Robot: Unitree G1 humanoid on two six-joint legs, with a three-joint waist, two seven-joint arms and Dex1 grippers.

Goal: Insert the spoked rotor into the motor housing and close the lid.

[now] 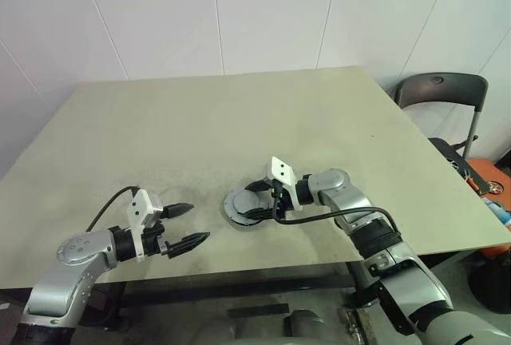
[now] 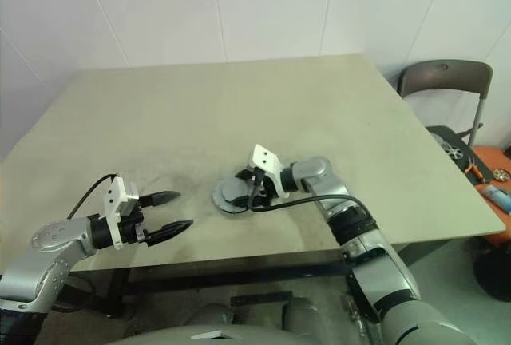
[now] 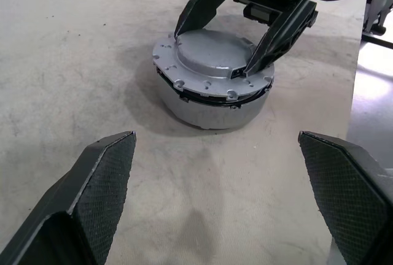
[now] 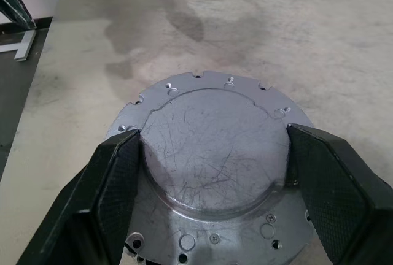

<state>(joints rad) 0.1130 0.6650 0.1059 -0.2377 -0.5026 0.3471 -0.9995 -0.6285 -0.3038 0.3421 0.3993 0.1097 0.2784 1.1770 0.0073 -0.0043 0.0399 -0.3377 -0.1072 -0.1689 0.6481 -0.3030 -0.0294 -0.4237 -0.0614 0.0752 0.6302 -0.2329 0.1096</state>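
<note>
The motor housing [image 3: 209, 108] is a short grey round body standing on the table near the front edge. The grey-silver lid [image 4: 215, 148] lies on top of it, slightly askew, with a dark gap showing under its rim. My right gripper [image 4: 214, 131] reaches in from the right, and its two black fingers [image 3: 279, 32] press against both sides of the lid's raised centre. My left gripper [image 1: 198, 223] hovers open a short way left of the housing, pointing at it, with nothing between its fingers. The spoked rotor is hidden.
The beige table [image 1: 200, 121] stretches far back and to both sides of the housing. A grey folding chair [image 1: 439, 93] stands past the table's right edge, with orange items [image 1: 489, 179] on the floor beside it.
</note>
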